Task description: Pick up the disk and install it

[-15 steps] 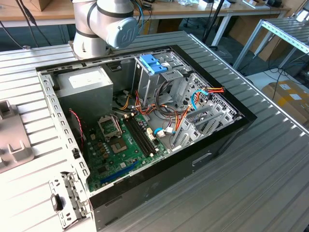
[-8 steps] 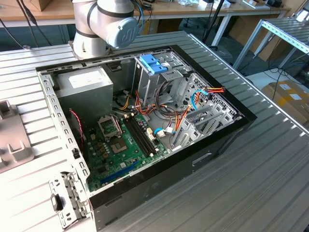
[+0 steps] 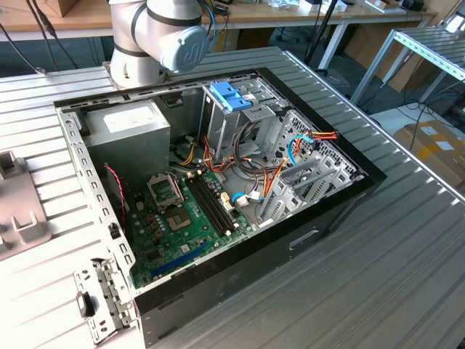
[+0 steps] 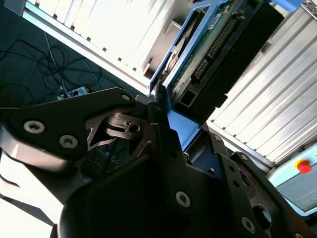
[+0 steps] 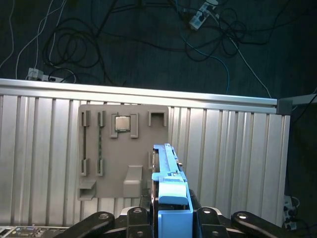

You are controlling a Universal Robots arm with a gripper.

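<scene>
Gripper (image 5: 171, 214) is seen clenched on the disk (image 5: 167, 171), gripped at its blue end tab. The disk is held on edge, lifted off the ribbed table (image 5: 233, 158) and lined up over one edge of the grey parts tray (image 5: 106, 163). A chip (image 5: 123, 123) is seated in that tray. The open computer case (image 3: 218, 189) is laid beside the tray, to the exterior view's right of it.

Ribbed alu table (image 3: 407, 276), dark floor (image 5: 148, 64)
</scene>
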